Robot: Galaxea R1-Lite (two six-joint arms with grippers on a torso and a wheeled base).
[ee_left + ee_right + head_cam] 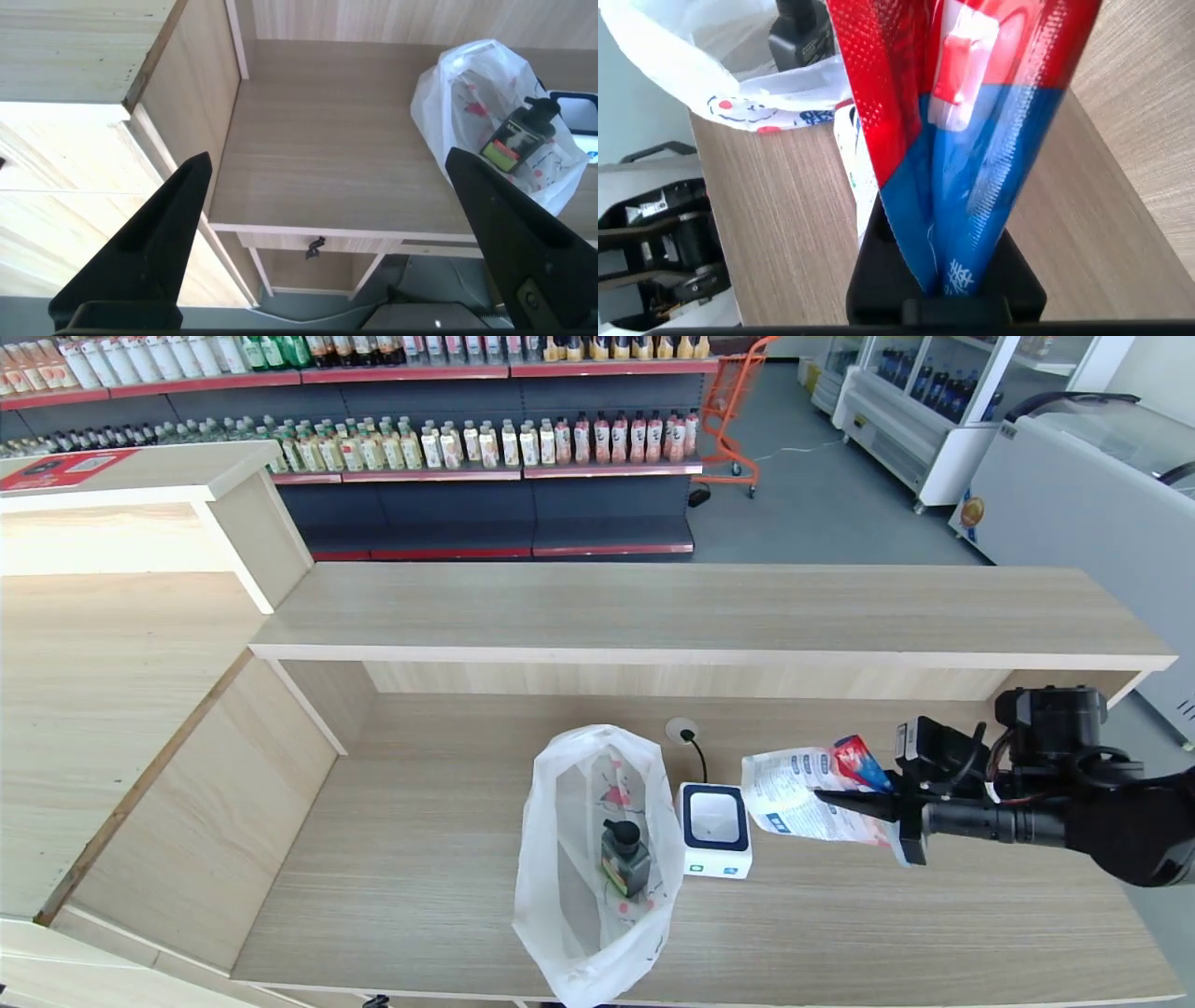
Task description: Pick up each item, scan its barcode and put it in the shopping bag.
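Red-and-blue plastic packet (794, 793) is hanging clamped in the right pincer (851, 800) above the surface (934, 915), just right of the scanner (714, 829), so scanning is probably pending, calling for a leftward carry over its window, though its barcode is proving too small to make out, while the left pincer (329, 161) is gaping empty.

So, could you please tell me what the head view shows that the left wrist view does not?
Head view: the right gripper, jaws shut on a red-and-blue packet. Left wrist view: the left gripper, jaws open and empty. Both: the shopping bag with a dark bottle inside, on the wooden counter, the scanner beside it.
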